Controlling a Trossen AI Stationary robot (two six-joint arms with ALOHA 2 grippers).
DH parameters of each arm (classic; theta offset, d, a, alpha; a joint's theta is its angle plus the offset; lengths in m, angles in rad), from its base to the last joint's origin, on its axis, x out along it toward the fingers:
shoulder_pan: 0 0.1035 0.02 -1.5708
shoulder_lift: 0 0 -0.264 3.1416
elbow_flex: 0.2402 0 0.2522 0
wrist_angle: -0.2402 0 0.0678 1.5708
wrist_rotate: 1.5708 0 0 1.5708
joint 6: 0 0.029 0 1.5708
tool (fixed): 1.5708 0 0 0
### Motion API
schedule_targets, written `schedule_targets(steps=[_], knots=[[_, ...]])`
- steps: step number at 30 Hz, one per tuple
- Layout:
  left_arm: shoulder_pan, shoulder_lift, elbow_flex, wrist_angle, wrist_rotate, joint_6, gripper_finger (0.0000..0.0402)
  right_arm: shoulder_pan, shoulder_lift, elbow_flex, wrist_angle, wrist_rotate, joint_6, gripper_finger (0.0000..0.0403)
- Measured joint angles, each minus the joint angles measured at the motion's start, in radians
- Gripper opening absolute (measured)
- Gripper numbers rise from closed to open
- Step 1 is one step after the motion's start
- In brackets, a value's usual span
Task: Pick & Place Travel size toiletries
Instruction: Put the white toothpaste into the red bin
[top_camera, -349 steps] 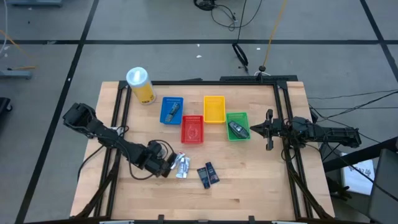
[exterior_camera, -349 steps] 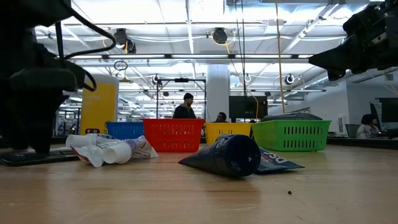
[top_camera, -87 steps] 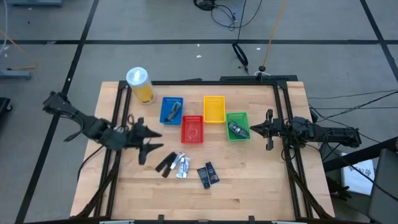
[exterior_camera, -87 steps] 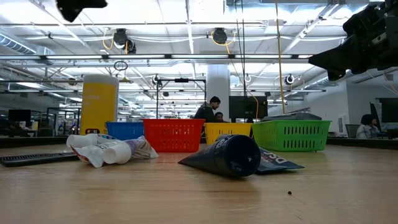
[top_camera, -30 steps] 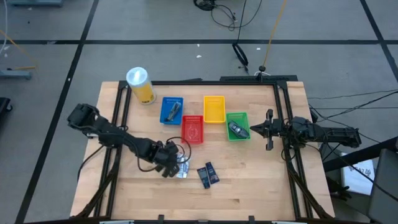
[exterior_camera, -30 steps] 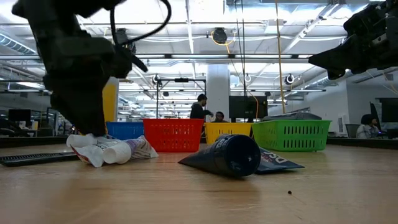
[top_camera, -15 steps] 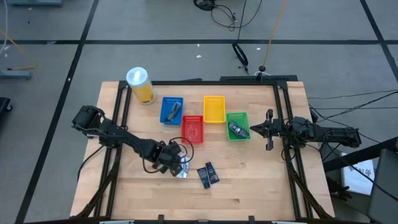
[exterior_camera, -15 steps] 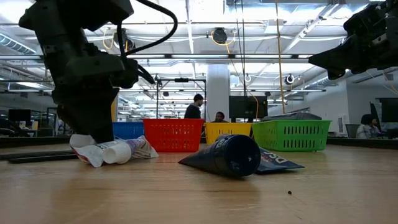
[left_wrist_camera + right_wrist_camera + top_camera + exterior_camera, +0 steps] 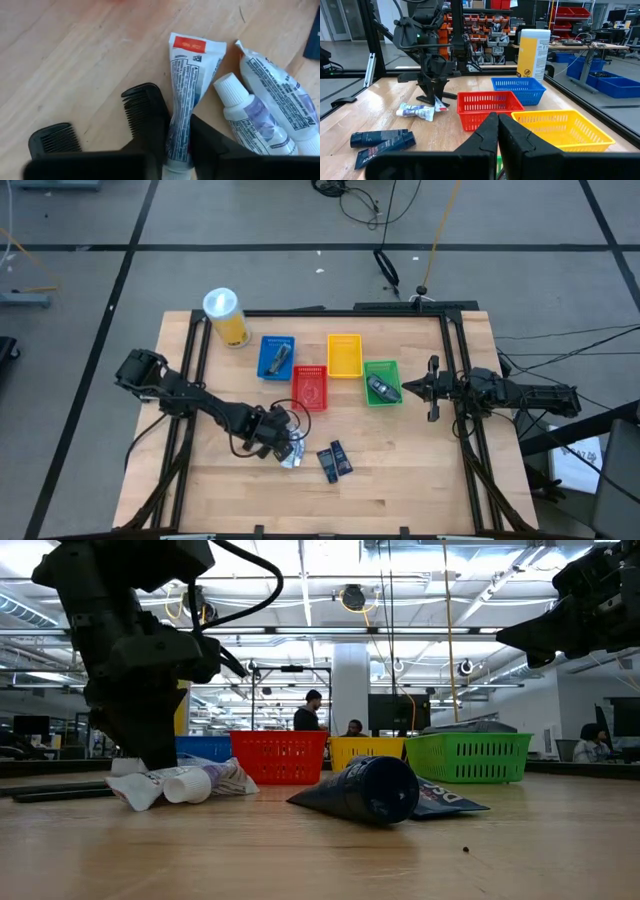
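A white tube [image 9: 184, 95] is lying on the worktop [image 9: 400, 480], pinched by the left claw [image 9: 283, 442]. The right claw [image 9: 432, 389] is waiting closed beside the green basket [image 9: 383, 368].

The wooden worktop [image 9: 400, 470] carries four baskets [image 9: 327, 373]; near the red one lie white tubes [image 9: 293, 448], dark packets [image 9: 334, 460] and a black comb [image 9: 145, 107].

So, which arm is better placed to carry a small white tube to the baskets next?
The left. Its gripper is already closed around one white mini tube on the wooden table. The right gripper waits at the table's right edge, by the green basket.
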State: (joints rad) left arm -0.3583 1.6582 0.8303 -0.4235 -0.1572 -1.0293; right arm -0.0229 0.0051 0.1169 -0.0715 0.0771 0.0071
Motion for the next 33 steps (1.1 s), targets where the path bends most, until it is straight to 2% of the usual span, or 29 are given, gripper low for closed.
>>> schedule_targets(steps=[5, 11, 24, 33], knots=[[-0.001, -0.041, -0.002, -0.015, 0.023, 0.014, 0.0008, 0.000, 0.000, 0.000, 0.000, 0.000, 0.000, 0.0004], [-0.001, -0.135, -0.003, -0.027, -0.013, 0.029, 0.0016, 0.000, 0.000, 0.000, 0.000, 0.000, 0.000, 0.0004], [0.009, -0.337, -0.001, 0.064, -0.244, 0.188, 0.0009, 0.000, 0.000, 0.000, 0.001, 0.000, 0.000, 0.0004], [0.110, -0.352, 0.000, 0.255, -0.248, 0.339, 0.0013, 0.000, 0.000, 0.000, 0.003, 0.000, 0.000, 0.0004]])
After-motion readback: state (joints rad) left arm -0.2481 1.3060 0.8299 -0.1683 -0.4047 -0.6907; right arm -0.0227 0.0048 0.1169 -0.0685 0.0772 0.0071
